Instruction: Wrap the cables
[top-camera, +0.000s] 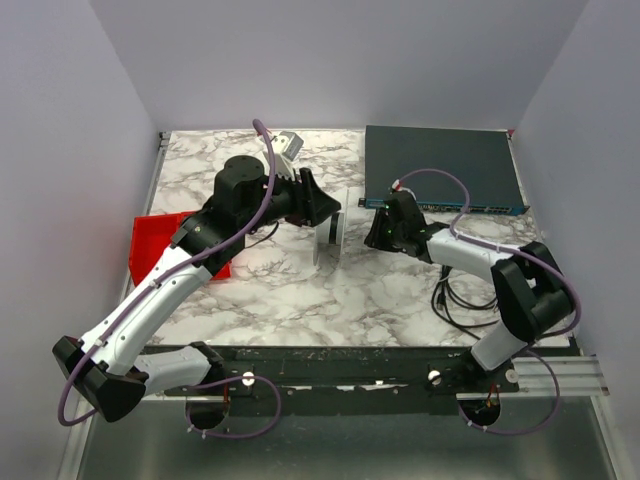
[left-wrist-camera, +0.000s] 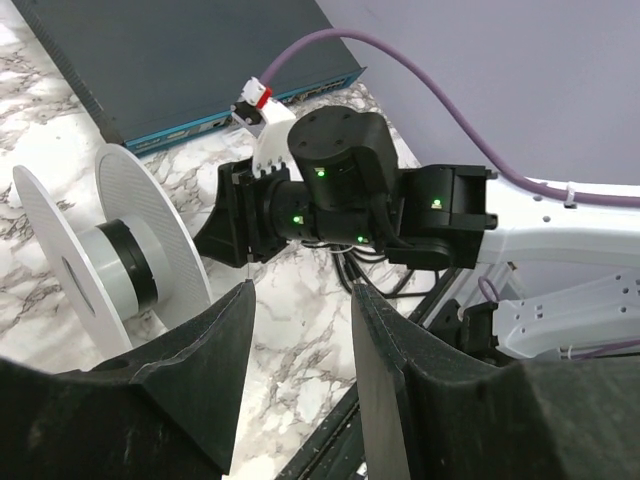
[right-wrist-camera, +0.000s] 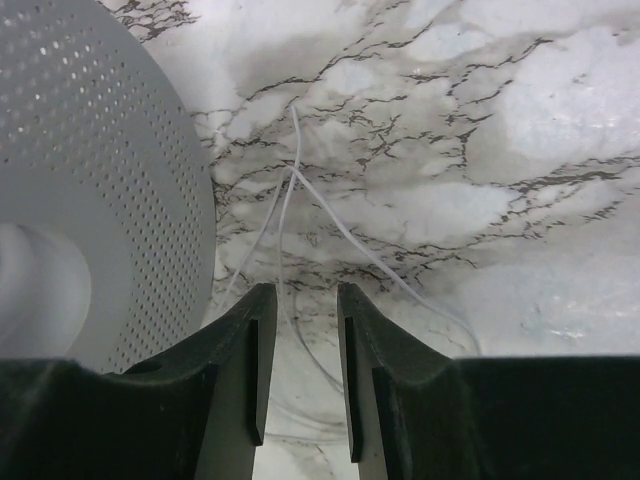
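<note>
Table (top-camera: 300, 290): one flat top with a white marble pattern veined in grey.

Spool (top-camera: 333, 236) – one, white plastic, standing on edge at the table's centre. It has two round flanges, the one facing the wrist cameras being perforated with fine holes. A pale hub is joining them, and a dark band is sitting on that hub.

White cable (right-wrist-camera: 296, 190) – one thin, glossy wire, lying loose on the marble at the spool's 3 o'clock. It is running as a single line and then splitting into three curved strands. Whether it is reaching the hub cannot be told.

Left gripper (left-wrist-camera: 302, 292): two black, matte, wedge-shaped fingers are standing well apart, with nothing between them. It is hovering at the spool's 10 o'clock.

Right gripper (right-wrist-camera: 303, 297): two black fingers are standing a narrow gap apart. The white strands are showing through that gap on the marble beyond, and no grip on them is visible. It is sitting at the spool's 3 o'clock, facing the left one.

Network switch (top-camera: 440, 168): one flat, rectangular, blue-grey metal box at the table's 1 o'clock.

Red bin (top-camera: 150, 245): one, plastic, at 9 o'clock, partly under the left arm.

Black cables (top-camera: 455, 300): a loose tangle at 4 o'clock – the number cannot be told.
</note>
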